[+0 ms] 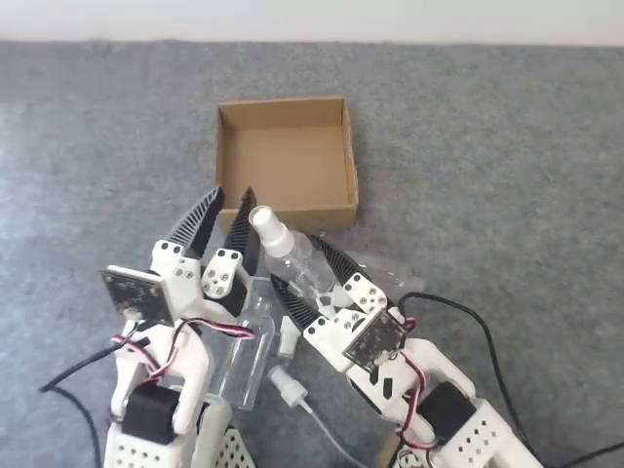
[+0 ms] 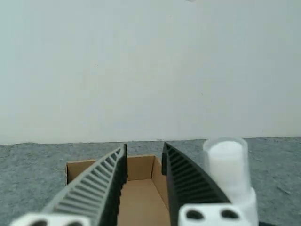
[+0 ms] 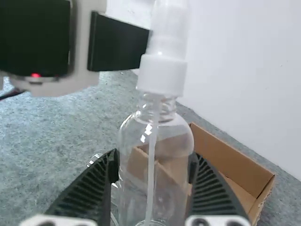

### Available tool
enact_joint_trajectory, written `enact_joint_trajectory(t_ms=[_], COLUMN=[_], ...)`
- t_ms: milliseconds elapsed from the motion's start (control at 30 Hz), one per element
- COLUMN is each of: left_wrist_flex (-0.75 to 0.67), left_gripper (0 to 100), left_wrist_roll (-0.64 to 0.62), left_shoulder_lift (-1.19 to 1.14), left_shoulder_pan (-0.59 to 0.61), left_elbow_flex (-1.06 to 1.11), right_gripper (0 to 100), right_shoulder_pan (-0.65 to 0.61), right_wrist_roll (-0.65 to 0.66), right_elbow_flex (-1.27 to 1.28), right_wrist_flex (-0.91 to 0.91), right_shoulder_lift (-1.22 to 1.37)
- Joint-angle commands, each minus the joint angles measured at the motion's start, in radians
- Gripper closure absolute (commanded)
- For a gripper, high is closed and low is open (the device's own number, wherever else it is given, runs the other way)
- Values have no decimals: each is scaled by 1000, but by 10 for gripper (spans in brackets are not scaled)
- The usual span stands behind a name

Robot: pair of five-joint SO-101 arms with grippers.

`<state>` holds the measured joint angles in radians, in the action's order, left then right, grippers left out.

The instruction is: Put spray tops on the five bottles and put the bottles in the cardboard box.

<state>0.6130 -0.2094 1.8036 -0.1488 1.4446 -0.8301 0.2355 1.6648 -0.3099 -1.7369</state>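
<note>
The worktop [image 1: 507, 146] carries the box [image 1: 322, 214], open-topped, just beyond both arms. The right tool [image 1: 314, 281] pinches the bottle [image 1: 292, 261] at mid-body, with its top [image 1: 263, 220] already on and pointing toward the box. The left tool [image 1: 226, 226] hangs spread just beside it. The bottle looks light, slick and thin-walled — a gentle mid-body grip suits it. Partly under the arms lie other bottles [image 1: 249, 346] — clear, so their count is hard to make out.

Toward the table's [image 1: 507, 146] far edge, about midway along: cardboard box [image 1: 288, 161]. Just before its near wall, capped bottle [image 1: 291, 255], between the right gripper's [image 1: 312, 280] fingers. Left of that, left gripper [image 1: 232, 200]. Nearer the front edge, between the arms, second bottle [image 1: 246, 356] lying flat, loose spray top [image 1: 289, 383] just right of it.
</note>
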Motion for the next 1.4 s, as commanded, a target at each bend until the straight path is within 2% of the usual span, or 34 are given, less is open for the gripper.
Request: enact_joint_trajectory(t_ms=[0, 367, 600, 1167, 1367], left_wrist_flex=[34, 150, 224, 259, 259], left_gripper=[893, 893, 893, 893, 893], left_wrist_roll=[14, 14, 112, 120, 121], left_shoulder_lift=[18, 18, 18, 18, 18], left_shoulder_pan=[-8, -15, -163, -172, -172], left_elbow_flex=[-50, -127, -140, -140, -139], right_gripper=[929, 929, 929, 929, 929], right_shoulder_pan=[-10, -4, -4, -1, 35], right_wrist_roll=[11, 9, 8, 8, 6], right_elbow_flex=[21, 21, 21, 21, 21], right_wrist_flex=[-5, -5, -7, -27, -27], right_shoulder_lift=[-28, -10, -10, -12, -12])
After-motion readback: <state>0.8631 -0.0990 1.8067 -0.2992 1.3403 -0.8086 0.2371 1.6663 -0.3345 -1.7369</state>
